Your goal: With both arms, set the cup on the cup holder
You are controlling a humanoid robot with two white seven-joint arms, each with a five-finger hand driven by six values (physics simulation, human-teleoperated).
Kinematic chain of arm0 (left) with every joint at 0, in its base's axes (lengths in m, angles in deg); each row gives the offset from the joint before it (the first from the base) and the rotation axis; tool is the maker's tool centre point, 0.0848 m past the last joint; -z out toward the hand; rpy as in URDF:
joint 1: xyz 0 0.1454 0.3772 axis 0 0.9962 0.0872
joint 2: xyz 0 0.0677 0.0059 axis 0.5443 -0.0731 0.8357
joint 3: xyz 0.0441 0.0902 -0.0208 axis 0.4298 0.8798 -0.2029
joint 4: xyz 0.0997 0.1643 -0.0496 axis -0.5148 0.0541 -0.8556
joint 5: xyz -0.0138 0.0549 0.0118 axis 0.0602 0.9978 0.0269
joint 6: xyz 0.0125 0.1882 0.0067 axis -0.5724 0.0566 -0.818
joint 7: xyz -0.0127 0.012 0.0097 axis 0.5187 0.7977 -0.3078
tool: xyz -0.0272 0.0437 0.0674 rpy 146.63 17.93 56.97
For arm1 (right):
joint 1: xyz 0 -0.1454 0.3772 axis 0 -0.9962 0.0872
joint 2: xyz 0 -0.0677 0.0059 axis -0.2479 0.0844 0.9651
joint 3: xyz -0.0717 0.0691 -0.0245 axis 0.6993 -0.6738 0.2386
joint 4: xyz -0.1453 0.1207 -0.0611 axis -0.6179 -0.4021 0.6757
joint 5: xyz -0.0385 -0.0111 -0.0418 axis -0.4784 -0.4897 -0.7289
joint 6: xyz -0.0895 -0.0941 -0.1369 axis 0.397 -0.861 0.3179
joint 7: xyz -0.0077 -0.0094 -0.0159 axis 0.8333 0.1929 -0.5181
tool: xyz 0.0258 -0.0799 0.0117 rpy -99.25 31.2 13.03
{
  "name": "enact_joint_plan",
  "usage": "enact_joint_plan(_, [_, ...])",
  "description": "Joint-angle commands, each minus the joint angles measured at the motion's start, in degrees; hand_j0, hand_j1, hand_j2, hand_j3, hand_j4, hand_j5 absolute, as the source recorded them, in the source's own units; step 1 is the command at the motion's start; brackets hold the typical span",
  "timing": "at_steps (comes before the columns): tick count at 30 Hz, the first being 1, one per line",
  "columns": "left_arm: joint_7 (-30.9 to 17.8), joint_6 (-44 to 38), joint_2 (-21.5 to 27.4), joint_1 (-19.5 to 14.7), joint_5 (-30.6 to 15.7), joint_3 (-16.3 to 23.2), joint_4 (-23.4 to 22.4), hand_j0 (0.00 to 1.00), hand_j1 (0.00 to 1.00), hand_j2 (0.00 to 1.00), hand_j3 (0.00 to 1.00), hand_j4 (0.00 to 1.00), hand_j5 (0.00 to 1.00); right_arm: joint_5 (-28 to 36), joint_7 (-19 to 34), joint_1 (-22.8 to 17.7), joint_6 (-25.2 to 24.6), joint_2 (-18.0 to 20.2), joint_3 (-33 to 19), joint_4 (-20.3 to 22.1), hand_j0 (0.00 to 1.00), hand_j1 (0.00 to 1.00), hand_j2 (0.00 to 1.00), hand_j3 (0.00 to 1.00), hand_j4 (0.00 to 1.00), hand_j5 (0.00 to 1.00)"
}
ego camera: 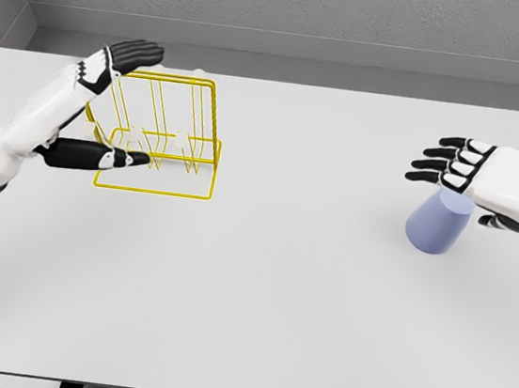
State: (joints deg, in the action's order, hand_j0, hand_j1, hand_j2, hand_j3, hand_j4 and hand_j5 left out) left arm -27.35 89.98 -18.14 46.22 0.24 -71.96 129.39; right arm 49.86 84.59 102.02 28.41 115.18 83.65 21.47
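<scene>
Hand on left (pixel 109 105) spread open around the yellow wire rack (pixel 158 134) at the white desk's (pixel 254 316) far left, right hand (pixel 475 178) open above the blue cup (pixel 438 223) standing upside down, far right.

The left arm (pixel 22 122) comes in from the left edge and reaches toward the upper left of the frame, its hand (pixel 109 105) open with the fingers stretched right and the thumb pointing right. The right hand (pixel 488 184) enters at the right edge, fingers extended leftward and slightly spread.
</scene>
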Motion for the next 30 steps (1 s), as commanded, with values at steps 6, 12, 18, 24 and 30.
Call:
enact_joint_plan(6, [0.0,0.0,-0.9,-0.1,0.0,-0.1,0.0,1.0,1.0,1.0,1.0,1.0,1.0,3.5,-0.9,2.0,0.0,0.2,0.3,-1.5,1.0,1.0,1.0,1.0,1.0,1.0])
enact_joint_plan(12, [0.0,0.0,-0.8,0.4,-0.1,-0.5,0.0,1.0,1.0,1.0,1.0,1.0,1.0,6.5,27.8,10.5,0.0,-5.4,0.0,-5.5,1.0,1.0,1.0,1.0,1.0,1.0])
enact_joint_plan(18, [0.0,0.0,-1.8,1.3,0.0,-0.3,0.0,1.0,1.0,1.0,1.0,1.0,1.0,-1.2,27.8,13.9,0.0,-12.4,1.3,-8.2,1.0,1.0,1.0,1.0,1.0,1.0])
enact_joint_plan(24, [0.2,0.0,-5.7,-0.2,-0.4,9.8,0.0,1.0,1.0,1.0,1.0,1.0,1.0,-8.9,27.8,14.6,0.0,-15.3,4.1,-15.1,1.0,1.0,1.0,1.0,1.0,1.0])
enact_joint_plan(30, [0.4,0.0,-5.9,-1.1,-1.6,18.5,-0.1,1.0,1.0,1.0,1.0,1.0,1.0,-10.4,27.8,14.6,0.0,-15.4,6.8,-15.1,1.0,1.0,1.0,1.0,1.0,1.0])
